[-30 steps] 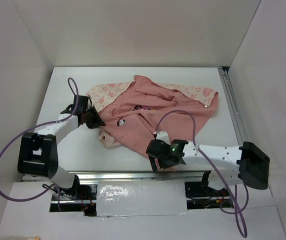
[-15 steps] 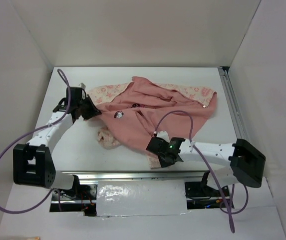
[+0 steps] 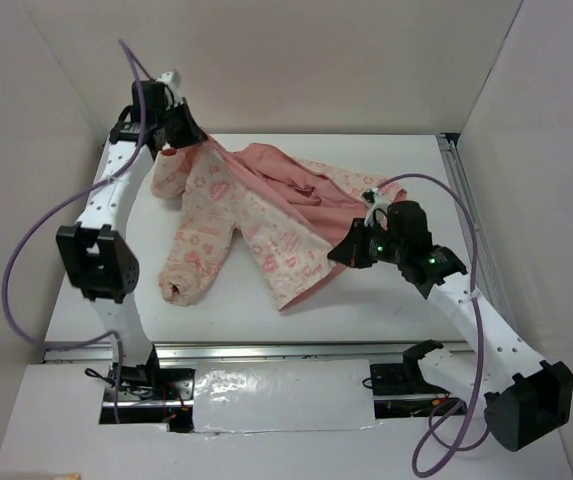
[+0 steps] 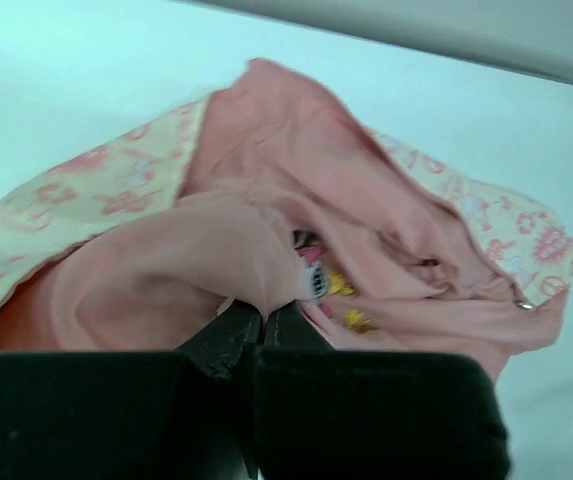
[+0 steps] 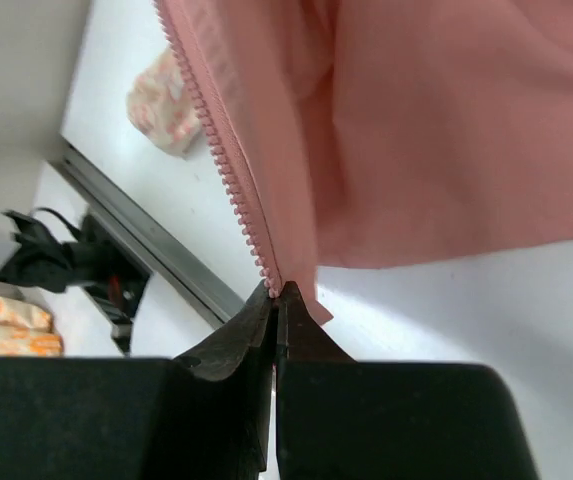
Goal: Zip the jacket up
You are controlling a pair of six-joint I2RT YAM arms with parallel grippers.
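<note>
Both arms are now lifting the jacket (image 3: 236, 215), which was lying bunched on the table (image 3: 416, 300) a second ago. The left gripper (image 3: 178, 140) is pinching plain pink fabric tightly above the far-left corner. The right gripper (image 3: 346, 254), its fingers newly closed, is clamping the end of the zipper (image 5: 228, 170) edge toward the right side. The jacket is hanging stretched between them, so it is probably being spread out for zipping.

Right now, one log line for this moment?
left end effector: shut on jacket | right end effector: shut on zipper edge | jacket: unzipped
</note>
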